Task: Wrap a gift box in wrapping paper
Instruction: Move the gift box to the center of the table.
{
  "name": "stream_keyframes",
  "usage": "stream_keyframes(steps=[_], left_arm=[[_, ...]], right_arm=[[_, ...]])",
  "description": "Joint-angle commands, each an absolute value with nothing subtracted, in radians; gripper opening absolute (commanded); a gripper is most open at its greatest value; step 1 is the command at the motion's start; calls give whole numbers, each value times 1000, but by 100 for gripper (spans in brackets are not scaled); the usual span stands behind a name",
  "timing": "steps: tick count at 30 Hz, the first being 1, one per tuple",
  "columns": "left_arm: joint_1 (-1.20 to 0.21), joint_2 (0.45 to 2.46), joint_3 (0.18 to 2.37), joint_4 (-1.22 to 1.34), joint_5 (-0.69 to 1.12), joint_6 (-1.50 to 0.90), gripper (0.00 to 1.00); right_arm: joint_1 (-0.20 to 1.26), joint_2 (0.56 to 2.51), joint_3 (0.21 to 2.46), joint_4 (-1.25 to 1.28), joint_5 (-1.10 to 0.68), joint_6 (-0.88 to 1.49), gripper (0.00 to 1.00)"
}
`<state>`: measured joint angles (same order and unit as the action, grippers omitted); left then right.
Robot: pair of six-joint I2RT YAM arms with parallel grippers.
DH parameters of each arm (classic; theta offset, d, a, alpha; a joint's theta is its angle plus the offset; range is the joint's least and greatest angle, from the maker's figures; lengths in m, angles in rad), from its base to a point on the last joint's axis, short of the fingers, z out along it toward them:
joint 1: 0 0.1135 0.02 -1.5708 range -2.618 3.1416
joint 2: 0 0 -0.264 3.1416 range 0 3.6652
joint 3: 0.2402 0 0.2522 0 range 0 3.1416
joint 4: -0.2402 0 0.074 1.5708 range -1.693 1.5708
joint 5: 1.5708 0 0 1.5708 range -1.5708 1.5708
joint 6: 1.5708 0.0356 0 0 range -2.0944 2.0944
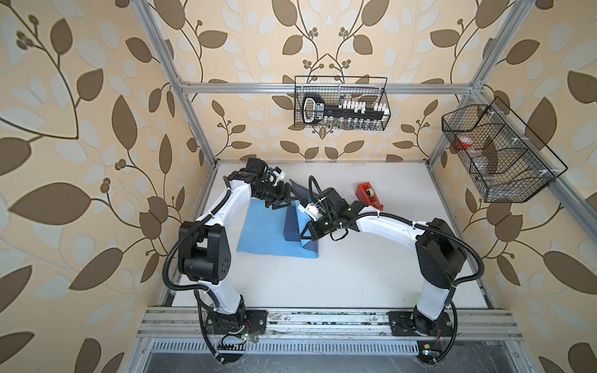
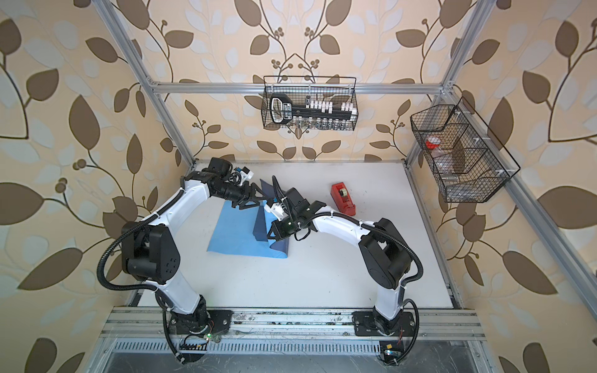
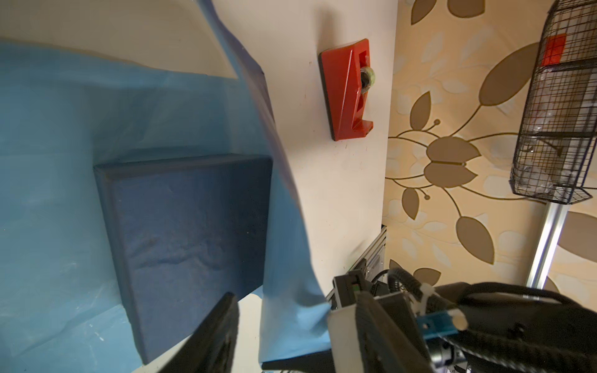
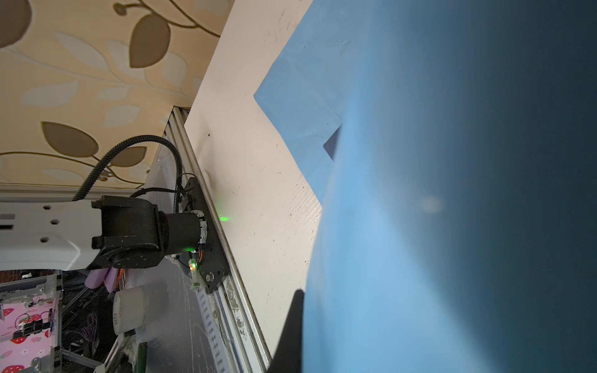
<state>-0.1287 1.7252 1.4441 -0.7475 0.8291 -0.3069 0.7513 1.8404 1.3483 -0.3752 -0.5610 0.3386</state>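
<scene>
Partly raised wrapping paper [image 1: 261,234], navy gift box [image 1: 292,226]

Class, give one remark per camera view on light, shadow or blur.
Both top views: even light, only faint shadows on the table. Left wrist view: the box is fairly sharp, the near jaws dark and blurred. Right wrist view: the wrapping paper sits close to the lens, soft, fading into shade.
</scene>
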Motion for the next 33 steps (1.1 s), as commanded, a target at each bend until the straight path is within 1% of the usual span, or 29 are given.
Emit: stream_keyframes(steps=[1,4,7,10,11,15,18,21,26,32,33], left_arm=[[-117,1748,1476,-747,844,-329,44],[-117,1753,1480,-753,824,-326,30],[-115,1754,1488,-769,793,-302,16],[-114,1757,1497,-790,756,-267,5],[-112,1761,1501,-799,745,-253,0],[-110,1787,1519,-834,699,-193,0],[-109,1813,1531,-863,680,-159,0],[-107,1827,1534,-883,648,-124,0],[-104,1829,1490,-880,596,-104,0],[-103,1832,1483,-876,599,-101,0],[-103,1834,1485,-876,602,-101,1]], right_arm=[[762,1866,1399,-402,-573,310,2],[765,1874,1410,-410,-574,307,3],[764,1875,1422,-422,-573,304,8],[764,1864,1431,-429,-575,307,15],[762,1856,1431,-430,-578,310,19],[729,1790,1390,-391,-598,362,33],[667,1717,1291,-278,-623,463,41],[609,1683,1212,-215,-578,533,48],[587,1773,1261,-279,-484,551,54],[593,1891,1327,-280,-423,590,57],[593,1904,1340,-289,-414,588,58]])
